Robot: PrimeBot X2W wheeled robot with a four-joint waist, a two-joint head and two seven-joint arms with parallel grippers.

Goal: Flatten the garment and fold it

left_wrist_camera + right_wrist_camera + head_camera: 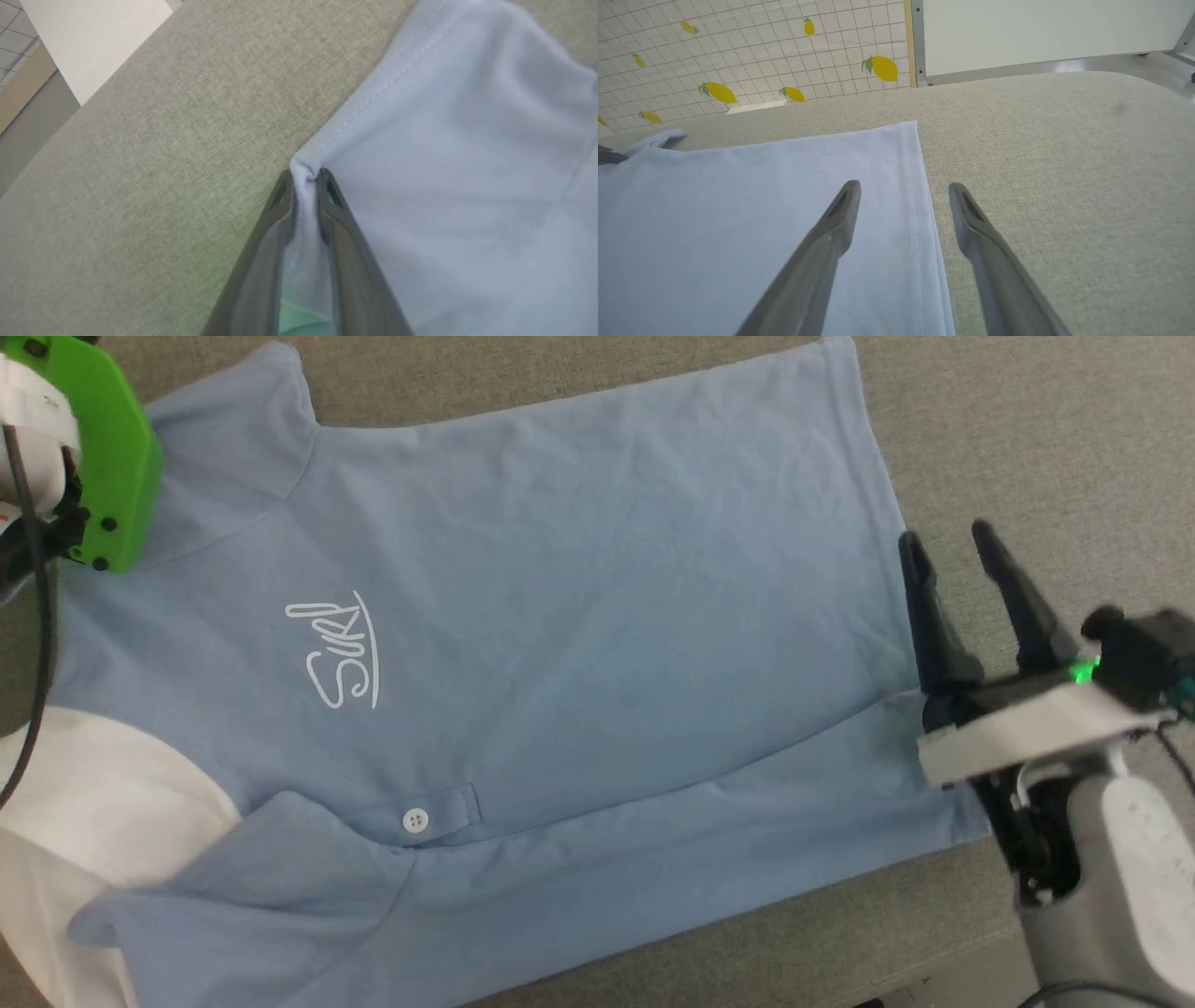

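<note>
The garment (560,616) is a light blue polo shirt with a white script logo (336,653) and a white button (415,819). It lies spread on the grey-green table (1027,420), collar toward the lower left. In the left wrist view my left gripper (306,177) is shut on a bunched bit of a hemmed edge of the garment (467,163). That arm's green housing (107,457) sits at the garment's upper left corner. My right gripper (943,546) is open and straddles the hem (910,210): one finger over the garment (761,186), the other over bare table.
The garment's smooth white collar (84,821) lies at the lower left, partly under a blue flap. The table's front edge (934,971) runs close below the garment. Beyond the far edge are a lemon-patterned tiled floor (714,91) and a white panel (1041,32).
</note>
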